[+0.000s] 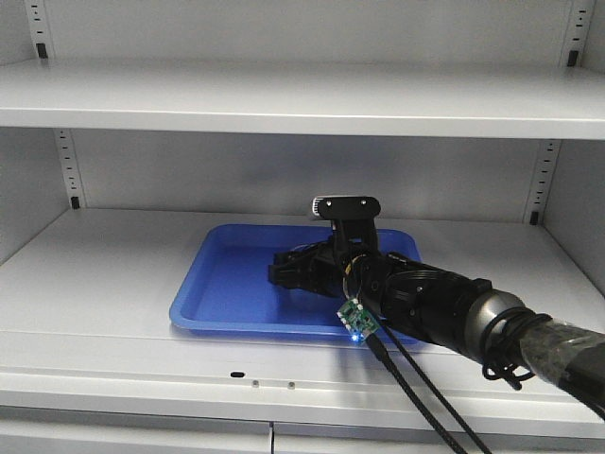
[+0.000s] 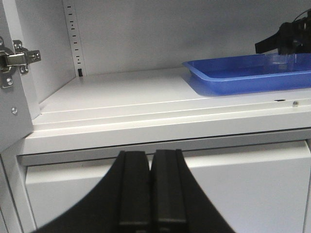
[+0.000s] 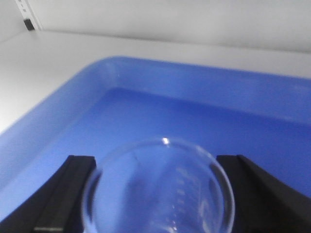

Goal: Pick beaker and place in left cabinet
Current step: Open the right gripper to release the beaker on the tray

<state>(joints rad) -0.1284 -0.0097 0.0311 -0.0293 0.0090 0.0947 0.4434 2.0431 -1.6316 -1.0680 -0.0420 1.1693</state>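
Observation:
The clear beaker (image 3: 158, 189) with faint graduation marks sits between the two black fingers (image 3: 73, 194) of my right gripper (image 3: 155, 165), which is shut on it just above the floor of the blue tray (image 3: 146, 77). In the front view, that right gripper (image 1: 288, 274) reaches over the tray (image 1: 213, 293) on the left cabinet's middle shelf (image 1: 95, 274). The glass itself barely shows there. My left gripper (image 2: 151, 158) is shut and empty, low in front of the cabinet. From there the beaker (image 2: 281, 60) is a faint glint far right.
An upper shelf (image 1: 284, 99) hangs over the tray, limiting headroom. Slotted rails (image 1: 66, 170) run up the back corners. An open door with a metal hinge (image 2: 14, 60) stands at the left. Black cables (image 1: 416, 388) trail from the right arm past the shelf's front edge.

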